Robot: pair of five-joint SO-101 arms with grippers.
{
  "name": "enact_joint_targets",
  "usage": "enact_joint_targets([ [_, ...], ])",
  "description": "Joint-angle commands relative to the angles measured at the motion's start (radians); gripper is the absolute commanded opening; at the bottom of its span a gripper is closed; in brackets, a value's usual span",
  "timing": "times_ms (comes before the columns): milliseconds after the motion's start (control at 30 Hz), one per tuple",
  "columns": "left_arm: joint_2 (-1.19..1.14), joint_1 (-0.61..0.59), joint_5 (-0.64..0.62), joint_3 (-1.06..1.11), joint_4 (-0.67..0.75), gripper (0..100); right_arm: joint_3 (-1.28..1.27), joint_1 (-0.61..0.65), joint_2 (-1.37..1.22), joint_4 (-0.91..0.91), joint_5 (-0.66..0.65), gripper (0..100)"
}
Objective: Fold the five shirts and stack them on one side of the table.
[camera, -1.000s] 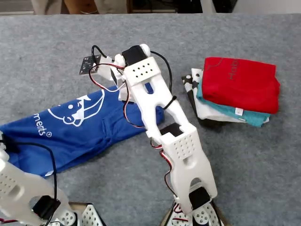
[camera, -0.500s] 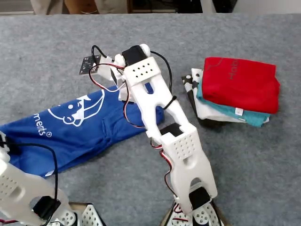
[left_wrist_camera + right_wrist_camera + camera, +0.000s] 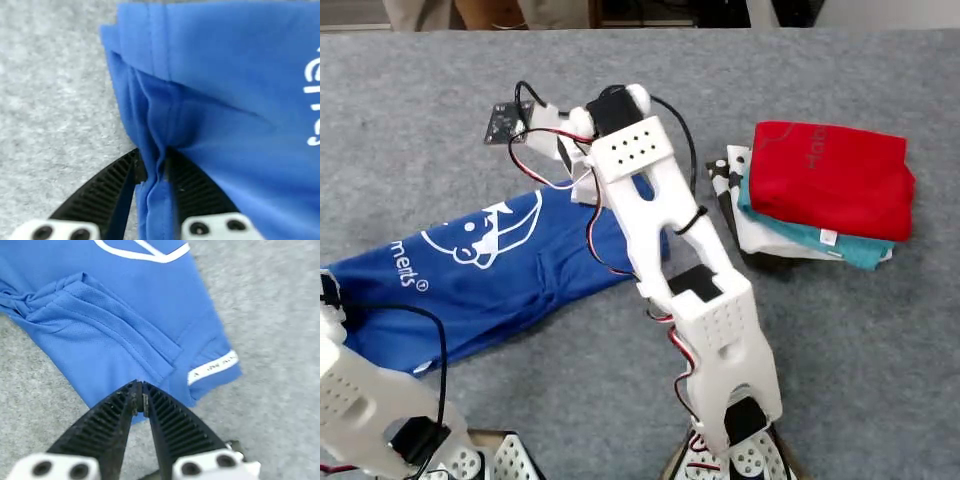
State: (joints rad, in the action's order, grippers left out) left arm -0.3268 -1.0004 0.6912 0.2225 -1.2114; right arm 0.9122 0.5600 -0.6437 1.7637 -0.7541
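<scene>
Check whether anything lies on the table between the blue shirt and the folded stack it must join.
Nothing visible does. The blue shirt and the stack of folded shirts are parted by bare grey table. Only the right arm, over the shirt's end nearest the stack, is close.

The right arm (image 3: 650, 200) has moved a little toward the far edge of the tabletop (image 3: 840, 350). Its wrist has risen slightly over the blue shirt (image 3: 500, 270).

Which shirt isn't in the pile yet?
The blue shirt, lying loose on the table, left claw pinching one end. The others sit folded in a pile, red shirt on top.
</scene>
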Motion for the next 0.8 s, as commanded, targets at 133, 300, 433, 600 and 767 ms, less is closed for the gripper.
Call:
enact_joint_targets([
  [133,-0.001,-0.023,-0.009,-0.057,0.003,2,0.004,-0.019,0.189,0.023,0.078,0.2],
  [300,-0.004,-0.100,-0.008,-0.236,-0.086,2,-0.010,-0.019,0.237,0.023,0.098,0.2],
  [433,-0.004,-0.144,-0.003,-0.356,-0.152,2,-0.067,-0.019,0.263,0.021,0.098,0.2],
  [600,-0.002,-0.152,-0.003,-0.466,-0.261,2,-0.097,-0.019,0.297,0.017,0.098,0.2],
  [767,0.004,-0.049,0.028,-0.598,-0.520,2,-0.097,-0.018,0.331,-0.060,0.146,0.2],
])
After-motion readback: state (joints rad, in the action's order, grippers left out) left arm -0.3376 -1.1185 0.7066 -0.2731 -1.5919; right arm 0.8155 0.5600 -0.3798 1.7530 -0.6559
